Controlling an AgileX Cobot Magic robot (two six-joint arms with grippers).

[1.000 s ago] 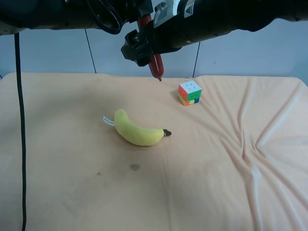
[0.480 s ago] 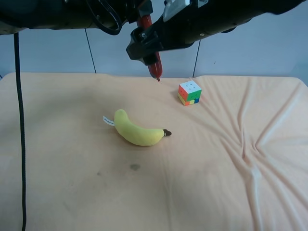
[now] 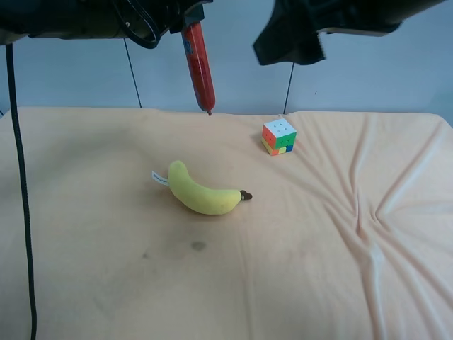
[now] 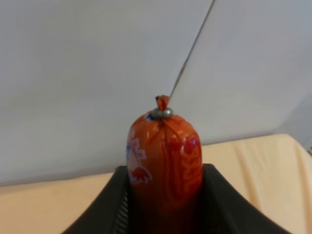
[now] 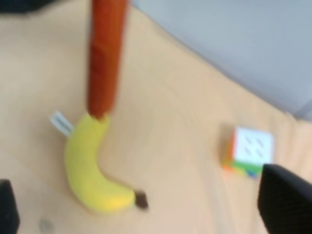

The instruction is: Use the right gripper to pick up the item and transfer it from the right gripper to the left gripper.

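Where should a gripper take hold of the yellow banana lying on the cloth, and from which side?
Grip the banana at its thick middle, straight down from above, jaws across its width. It lies flat on the cloth, and both ends taper, toward the white tag and the dark stem tip, so they would probably slip.

Pale grey panelled wall (image 3: 396,71) behind wrinkled peach tablecloth (image 3: 106,283)

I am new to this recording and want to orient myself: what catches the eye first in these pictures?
A red sausage stick hangs upright high above the table, its top clamped in the jaws of the left gripper. Beneath, a yellow plush banana lies mid-table on the peach cloth, with a multicoloured puzzle cube farther back.
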